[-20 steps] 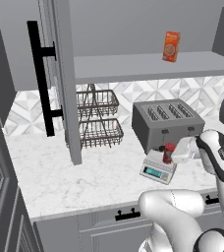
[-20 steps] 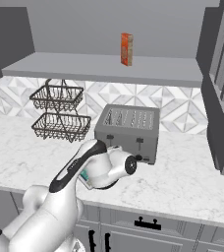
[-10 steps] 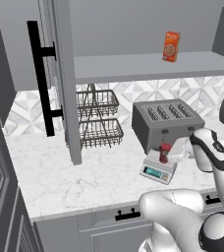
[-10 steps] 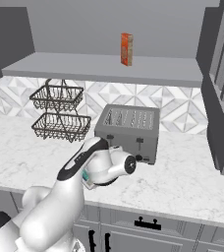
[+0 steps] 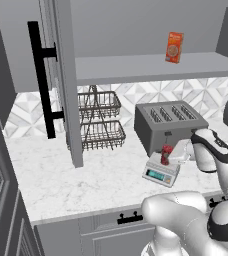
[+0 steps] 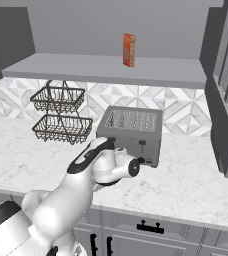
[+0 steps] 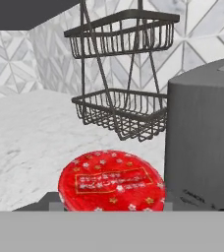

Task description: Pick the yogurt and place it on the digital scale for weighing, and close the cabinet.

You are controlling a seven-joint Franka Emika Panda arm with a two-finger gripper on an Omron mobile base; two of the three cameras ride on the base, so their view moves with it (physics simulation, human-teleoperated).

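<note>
cabinet (image 5: 56, 75): door swung open, black bar handle facing out; an orange box (image 5: 174, 47) stands on its shelf.
counter (image 5: 101, 175): white marble, carrying everything below.
toaster (image 5: 168, 125): dark grey, four slots, behind the scale.
basket rack (image 5: 98, 122): two wire tiers, left of the toaster by the wall.
scale (image 5: 161, 170): light grey, just in front of the toaster, display toward the counter edge.
gripper (image 5: 178, 156): at the yogurt's right side over the scale; cannot tell whether its fingers grip the cup or stand apart.
yogurt (image 5: 166, 155): red cup upright on the scale's plate; in the hand view its printed lid (image 7: 111, 181) sits close below the camera.
</note>
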